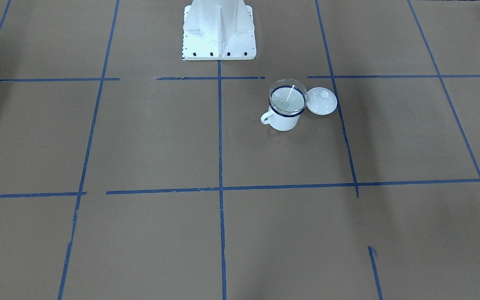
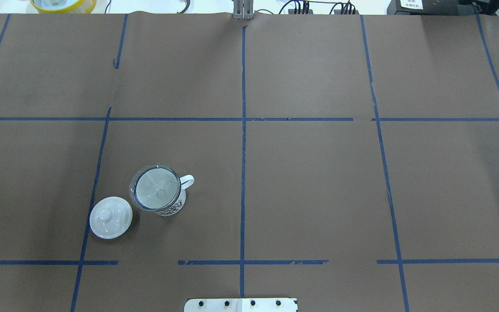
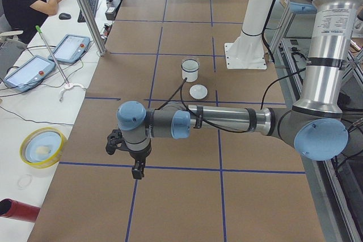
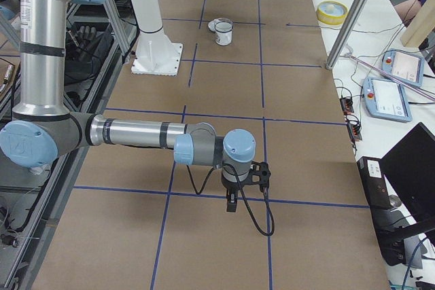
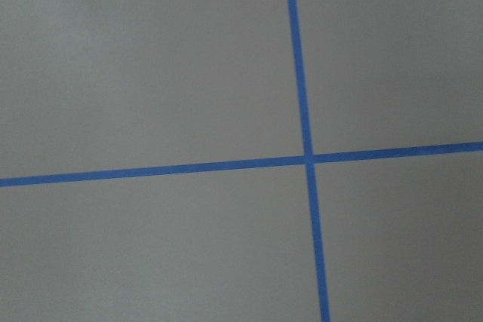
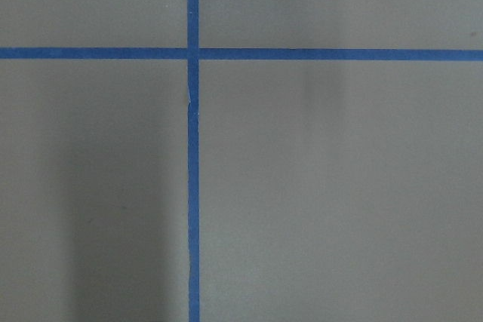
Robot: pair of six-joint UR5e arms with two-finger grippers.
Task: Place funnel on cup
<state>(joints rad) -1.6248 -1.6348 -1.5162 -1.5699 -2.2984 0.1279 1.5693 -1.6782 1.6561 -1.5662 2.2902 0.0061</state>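
From the camera at your robot's left end, the left hand [image 3: 137, 172] hangs fingers-down off the near arm, over the desk [image 3: 255, 208] and close to a crossing of blue tape [image 3: 187, 169]. You cannot tell from here how far its jaws stand apart, and it seems to touch nothing. The funnel [image 3: 190, 60] sits on top of the cup [image 3: 189, 73], well apart from that hand, farther along the desk and near the white base [image 3: 247, 55]. The lid [image 3: 198, 91] lies just beside the cup, on the side nearer the hand.

From the opposite end, the right hand [image 4: 232, 204] hangs the same way off the near arm, fingers-down above a tape line. Its opening cannot be judged here either. The cup and funnel stand far up the desk from it, small, beside the base.

Facing the robot, you see the clear funnel seated in the cup's mouth, its wide rim resting on the dark blue rim. The cup stands upright, its handle turned to the view's left, and the lid is just beside it on the view's right.

From overhead, the funnel covers the cup's mouth, and the spout opening shows as a small circle near the middle. The cup is in the view's left half, the lid just beside it, lower left.

Each wrist camera shows only brown desk and a tape crossing.
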